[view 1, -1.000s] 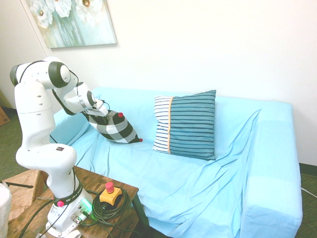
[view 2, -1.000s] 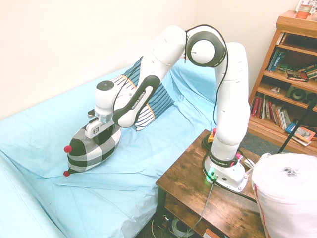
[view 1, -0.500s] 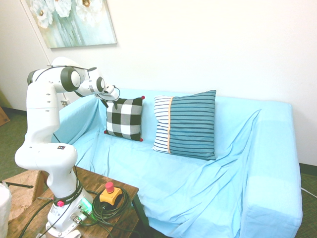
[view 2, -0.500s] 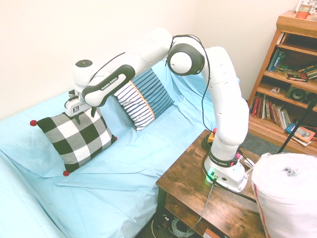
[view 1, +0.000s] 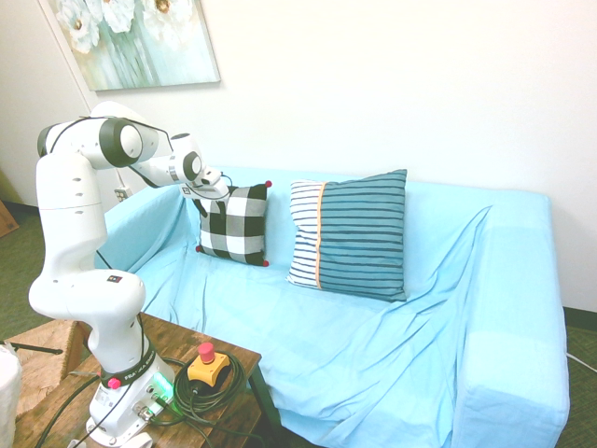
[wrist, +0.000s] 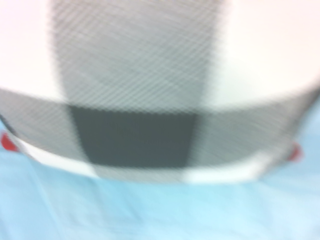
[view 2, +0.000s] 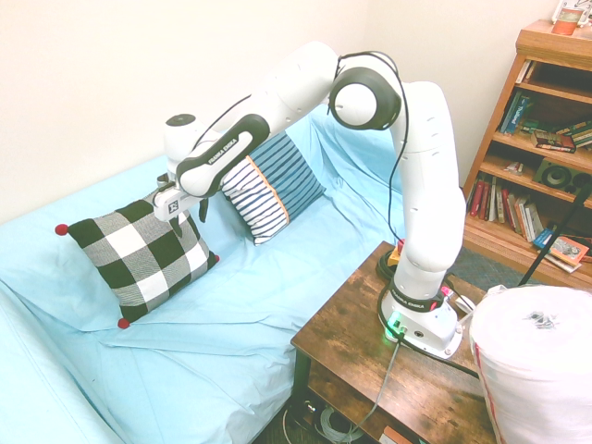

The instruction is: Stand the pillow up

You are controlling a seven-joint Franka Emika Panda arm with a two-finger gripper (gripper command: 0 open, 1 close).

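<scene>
Black-and-white checked pillow (view 1: 233,223) with red pom-poms (view 2: 61,228), teal-and-white striped pillow (view 1: 350,233) — orange line, light blue sofa cover (view 1: 373,336), white arm (view 2: 421,176).

A second earlier the pillow (view 2: 139,255) hung tilted and bulging from the tool (view 2: 188,214), just above the sofa (view 2: 277,277) seat. It then came to stand upright against the sofa back, its checked face outward. In the last half second the tool let go and moved slightly down, in front of the pillow's upper part, fingers parted
</scene>
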